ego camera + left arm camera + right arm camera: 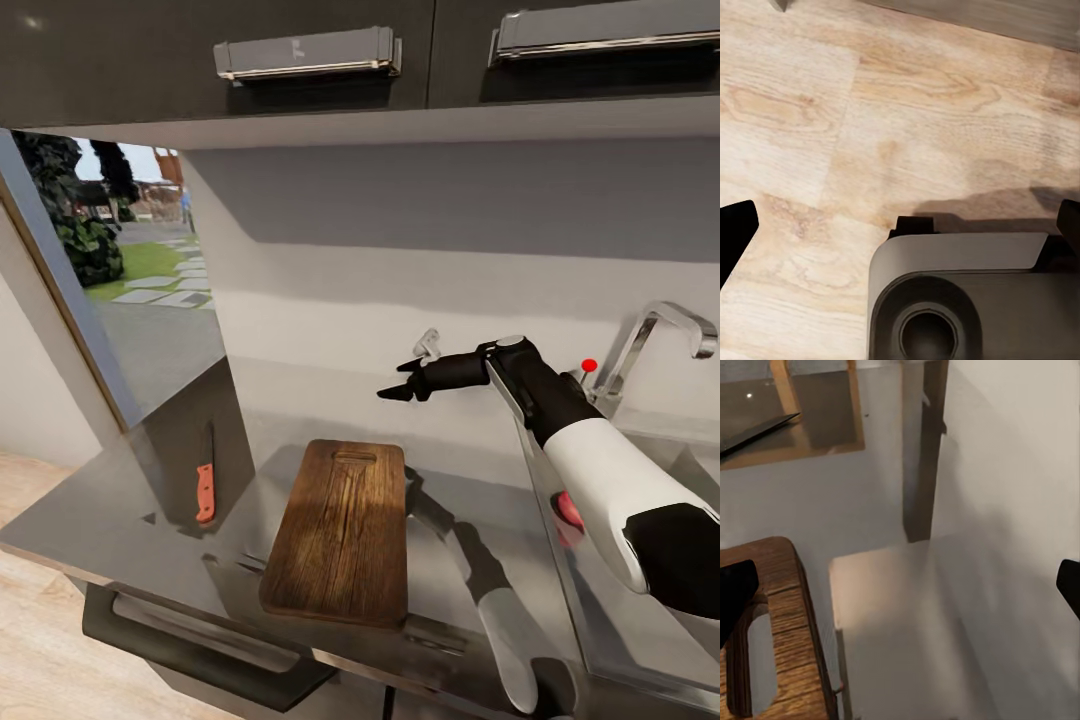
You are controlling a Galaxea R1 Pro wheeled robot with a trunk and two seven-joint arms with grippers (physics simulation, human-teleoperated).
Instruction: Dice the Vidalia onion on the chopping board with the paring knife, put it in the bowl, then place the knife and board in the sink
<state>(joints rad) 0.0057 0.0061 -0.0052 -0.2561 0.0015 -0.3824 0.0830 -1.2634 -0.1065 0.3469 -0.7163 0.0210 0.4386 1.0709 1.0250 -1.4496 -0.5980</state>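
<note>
Brown wood first: the chopping board (pixel 340 533) lies flat on the grey worktop (pixel 120 510), handle slot at its far end, near edge close to the worktop's front lip. We log the paring knife (pixel 206 480) well to the board's left, red handle toward us and dark blade pointing at the wall, beside a dark upright panel.

Our right arm reaches over the worktop from the right, and our right hand (pixel 402 379) hangs in the air above and beyond the board's far right corner, touching nothing. In the head view its two dark fingers stand apart, with nothing between them. The right wrist view shows the board's slot end (pixel 776 622) below the hand.

To the right, the sink (pixel 640 600) sits under the chrome faucet (pixel 655 340) with its red dot. A reddish rounded object (pixel 568 512) shows in the basin, partly hidden by the forearm; we cannot identify it.

The left wrist view looks down at pale wooden floor (pixel 832 112) and the robot's dark base (pixel 967 300). The left hand's (pixel 900 232) fingertips sit at opposite edges of that view, wide apart, holding nothing.
</note>
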